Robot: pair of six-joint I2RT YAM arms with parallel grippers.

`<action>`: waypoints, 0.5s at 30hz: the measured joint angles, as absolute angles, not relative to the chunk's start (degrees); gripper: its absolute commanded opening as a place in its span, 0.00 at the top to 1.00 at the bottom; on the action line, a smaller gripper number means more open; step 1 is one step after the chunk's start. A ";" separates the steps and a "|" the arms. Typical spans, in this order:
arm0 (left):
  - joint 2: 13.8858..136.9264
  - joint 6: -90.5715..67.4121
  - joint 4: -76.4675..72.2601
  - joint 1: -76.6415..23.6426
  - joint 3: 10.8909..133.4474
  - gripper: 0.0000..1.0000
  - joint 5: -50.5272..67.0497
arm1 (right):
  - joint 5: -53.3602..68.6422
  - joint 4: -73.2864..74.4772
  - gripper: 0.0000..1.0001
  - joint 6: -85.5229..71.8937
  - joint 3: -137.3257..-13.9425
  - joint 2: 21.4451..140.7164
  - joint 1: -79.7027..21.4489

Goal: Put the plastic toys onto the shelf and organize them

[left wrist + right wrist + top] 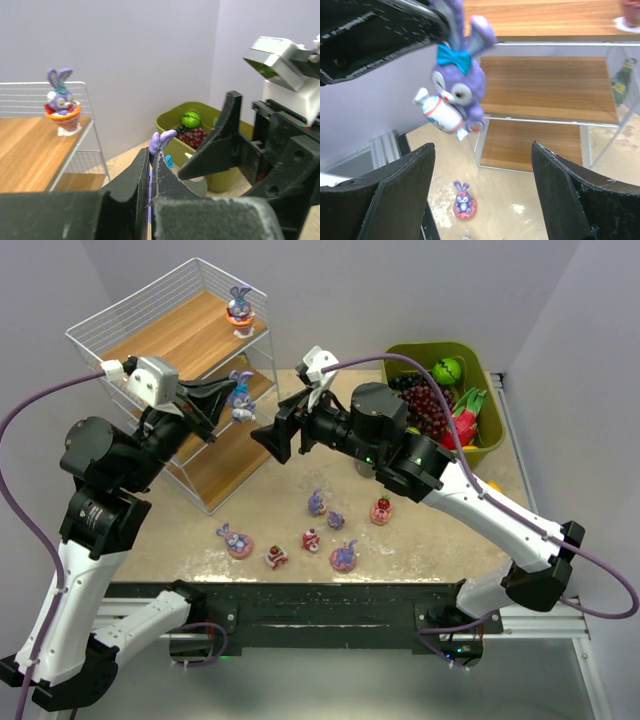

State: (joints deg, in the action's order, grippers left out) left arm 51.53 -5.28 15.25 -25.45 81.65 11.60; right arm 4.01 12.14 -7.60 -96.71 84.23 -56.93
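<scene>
My left gripper point(232, 398) is shut on a purple bunny point(241, 395) with a blue bow, held by the ears in the air beside the shelf point(190, 335); its ears show between the fingers in the left wrist view point(162, 141), its whole body in the right wrist view point(456, 95). My right gripper point(268, 437) is open and empty, just right of that bunny. One bunny point(240, 308) stands on the top board, also in the left wrist view point(61, 100). Several toys lie on the table: bunnies point(237, 541), point(344, 556), point(317, 503) and cake pieces point(381, 510), point(311, 539), point(276, 556).
An olive-green bin point(478, 370) with grapes point(428, 405), a small watermelon point(447, 370) and dragon fruit point(468, 425) stands at the back right. A yellow fruit point(494, 486) peeks out by my right arm. The shelf's lower boards point(547, 85) lie behind the held bunny.
</scene>
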 measured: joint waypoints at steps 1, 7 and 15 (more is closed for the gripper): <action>51.51 -4.99 14.57 -25.45 81.65 1.00 10.41 | 2.98 11.75 0.16 -7.73 -96.18 83.72 -56.93; 51.42 -2.11 8.03 -25.45 81.06 1.00 3.36 | -3.11 9.72 0.14 -8.38 -92.64 79.35 -56.93; 53.69 5.02 -3.22 -25.45 79.15 1.00 -4.34 | -6.90 9.06 0.14 -8.58 -90.41 77.06 -56.86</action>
State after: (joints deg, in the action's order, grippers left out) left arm 53.69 5.02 -3.22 -25.45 79.15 -4.34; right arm -6.90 9.06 -8.58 -90.41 77.06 -56.86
